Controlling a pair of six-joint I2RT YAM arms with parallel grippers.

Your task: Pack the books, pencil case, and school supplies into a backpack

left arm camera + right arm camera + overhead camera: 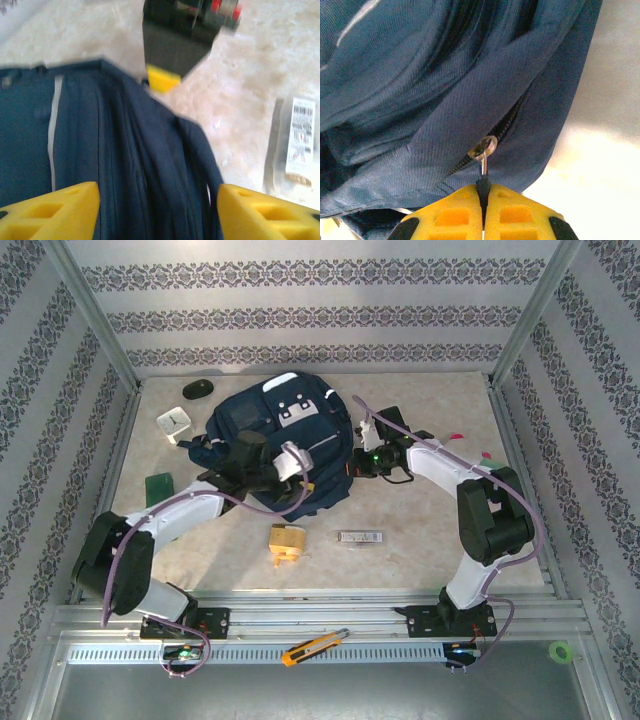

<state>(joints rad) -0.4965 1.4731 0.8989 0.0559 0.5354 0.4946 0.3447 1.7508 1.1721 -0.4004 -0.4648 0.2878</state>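
Navy backpack (235, 420) flat mid-table, long axis far-to-near, white-patched end toward far wall. Right gripper (482, 197) clamped shut on zipper pull (483, 152) at the bag's right edge. Left gripper (157, 195) spread wide over navy folds, nothing pinched. Tan-yellow block (287, 543) and silver bar (354, 537) just near-side of bag, bar lying left-right.

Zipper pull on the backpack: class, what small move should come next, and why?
Probably the right gripper should draw the zipper pull along its track to open the backpack. Its jaws are shut on the pull, while the tan-yellow block and silver bar lie unpacked on the table. The left gripper hangs open over the fabric, gripping nothing.
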